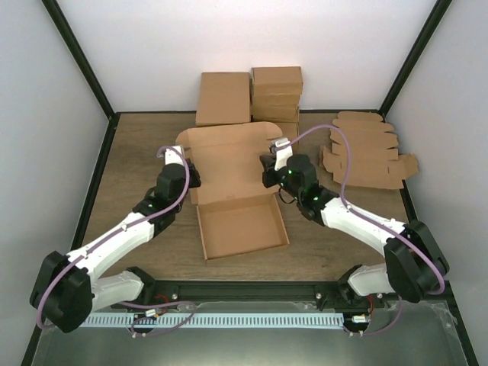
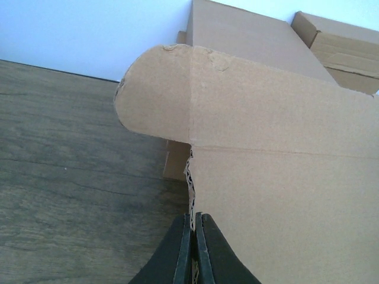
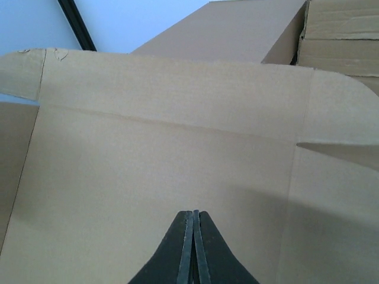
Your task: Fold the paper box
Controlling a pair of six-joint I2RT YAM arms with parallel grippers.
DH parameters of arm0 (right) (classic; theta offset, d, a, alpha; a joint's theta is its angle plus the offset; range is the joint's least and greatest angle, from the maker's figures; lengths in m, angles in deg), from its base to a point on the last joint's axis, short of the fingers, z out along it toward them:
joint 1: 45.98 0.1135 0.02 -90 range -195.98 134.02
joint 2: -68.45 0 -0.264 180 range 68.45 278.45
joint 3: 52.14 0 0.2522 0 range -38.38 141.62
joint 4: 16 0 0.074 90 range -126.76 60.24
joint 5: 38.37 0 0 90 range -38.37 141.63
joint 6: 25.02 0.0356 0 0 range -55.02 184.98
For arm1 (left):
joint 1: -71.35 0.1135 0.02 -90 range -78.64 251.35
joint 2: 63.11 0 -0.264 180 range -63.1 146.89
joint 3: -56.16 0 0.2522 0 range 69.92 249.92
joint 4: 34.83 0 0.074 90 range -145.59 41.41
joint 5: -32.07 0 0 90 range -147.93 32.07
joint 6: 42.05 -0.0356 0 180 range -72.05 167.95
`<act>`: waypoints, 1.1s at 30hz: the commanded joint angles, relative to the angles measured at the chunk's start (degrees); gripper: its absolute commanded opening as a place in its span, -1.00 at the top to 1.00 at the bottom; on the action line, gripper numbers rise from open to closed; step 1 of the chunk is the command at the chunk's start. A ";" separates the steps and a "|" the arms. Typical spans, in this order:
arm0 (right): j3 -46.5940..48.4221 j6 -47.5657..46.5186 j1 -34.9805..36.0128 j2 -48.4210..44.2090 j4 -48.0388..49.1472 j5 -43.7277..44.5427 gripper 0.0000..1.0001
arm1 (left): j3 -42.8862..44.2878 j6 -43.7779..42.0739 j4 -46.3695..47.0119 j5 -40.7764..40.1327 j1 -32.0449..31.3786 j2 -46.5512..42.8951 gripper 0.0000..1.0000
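The paper box (image 1: 229,164) lies mid-table. Its near part is a shallow tray (image 1: 242,229) with raised walls, and its big lid panel (image 3: 166,160) tilts up behind it, with rounded flaps at both upper corners. My left gripper (image 1: 192,174) sits at the lid's left side. In the left wrist view it (image 2: 194,216) is shut on the lid's corrugated left edge (image 2: 190,177). My right gripper (image 1: 268,165) is at the lid's right side. In the right wrist view it (image 3: 193,213) is shut with nothing between the jaws, its tip right at the lid's inner face.
Finished small cardboard boxes (image 1: 276,91) are stacked at the back, with a flatter one (image 1: 223,97) to their left. Flat brown blanks with rounded tabs (image 1: 367,149) lie fanned at the right. Black frame posts (image 1: 80,57) rise at the back corners.
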 commanded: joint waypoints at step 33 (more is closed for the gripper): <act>29.91 1.03 -25.24 26.84 -26.67 -42.06 -0.77 | 1.26 -1.95 1.98 -5.06 -0.16 5.56 0.93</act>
